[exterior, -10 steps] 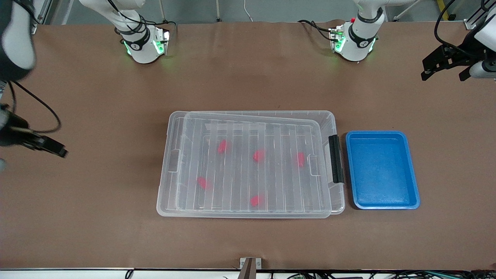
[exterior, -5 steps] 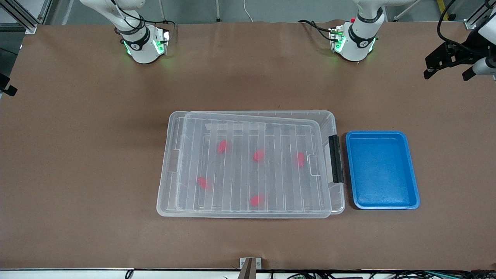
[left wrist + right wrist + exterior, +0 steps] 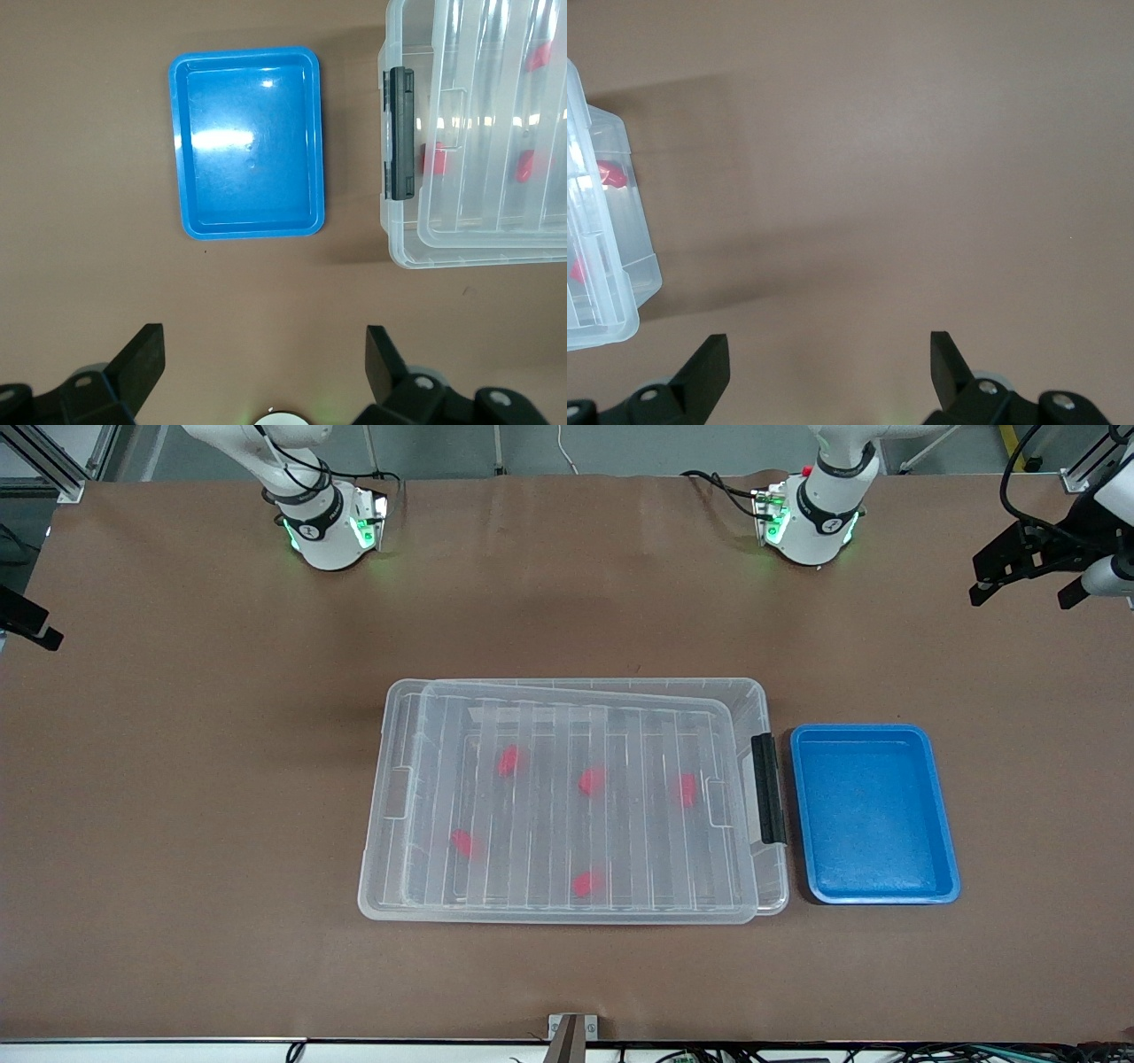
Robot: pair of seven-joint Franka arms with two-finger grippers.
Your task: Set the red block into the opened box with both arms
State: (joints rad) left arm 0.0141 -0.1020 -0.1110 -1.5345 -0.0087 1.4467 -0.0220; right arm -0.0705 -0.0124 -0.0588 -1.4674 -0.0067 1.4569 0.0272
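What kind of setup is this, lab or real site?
Probably a robotics lab bench: two arm bases bolted along a paper-covered table, aluminium framing at the corners, and staged props, a clear lidded box of red blocks beside a blue tray.

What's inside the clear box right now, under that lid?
Through the ribbed clear lid on the box, five red blocks show, spread apart, one at. The lid blurs them; nothing else is visible inside.

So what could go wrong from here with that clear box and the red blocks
The ribbed lid lies askew on the box, covering all five red blocks, so reaching straight in would likely hit plastic. Lifting the lid may drag the light box toward the blue tray beside its black handle. Both open end effectors, left and right, hang at the table's ends.
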